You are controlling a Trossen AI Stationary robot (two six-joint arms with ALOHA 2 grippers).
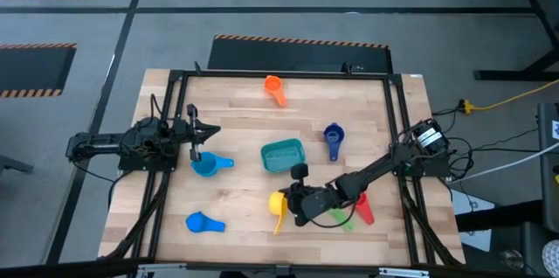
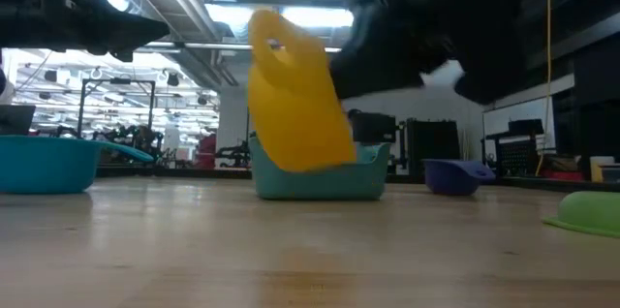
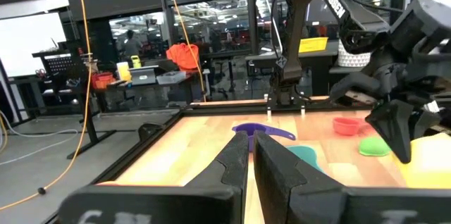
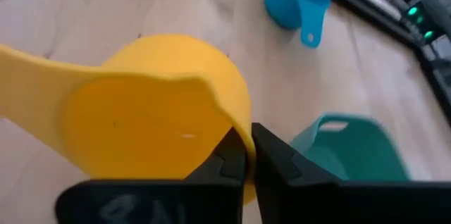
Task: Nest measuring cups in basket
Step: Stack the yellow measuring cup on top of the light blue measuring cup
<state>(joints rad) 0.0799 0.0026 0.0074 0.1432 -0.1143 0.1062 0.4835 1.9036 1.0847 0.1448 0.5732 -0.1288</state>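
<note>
The yellow cup (image 1: 278, 204) is in my right gripper (image 1: 293, 201), lifted just near of the teal basket (image 1: 282, 156). In the low view the yellow cup (image 2: 295, 95) hangs tilted in front of the basket (image 2: 320, 180). My left gripper (image 1: 194, 134) is shut and hovers at the table's left, above a light blue cup (image 1: 208, 165). Resting on the table are a second light blue cup (image 1: 203, 222), the orange cup (image 1: 274, 88), the dark blue cup (image 1: 333, 135), the green cup (image 1: 341, 217) and the red cup (image 1: 362, 208). My right gripper (image 4: 246, 157) pinches the yellow cup's wall at its rim (image 4: 236, 122) between the two fingers, on the side away from the handle (image 4: 28, 65). The cup is lifted clear of the table and tilted, with its handle end (image 2: 274, 42) raised.
The basket (image 4: 349, 146) stands mid-table, with bare wood around it. A dark frame (image 1: 175, 86) runs along the table's edges. The green cup (image 2: 591, 211) and the red cup lie close under my right arm. The dark blue cup (image 2: 453, 174) sits right of the basket.
</note>
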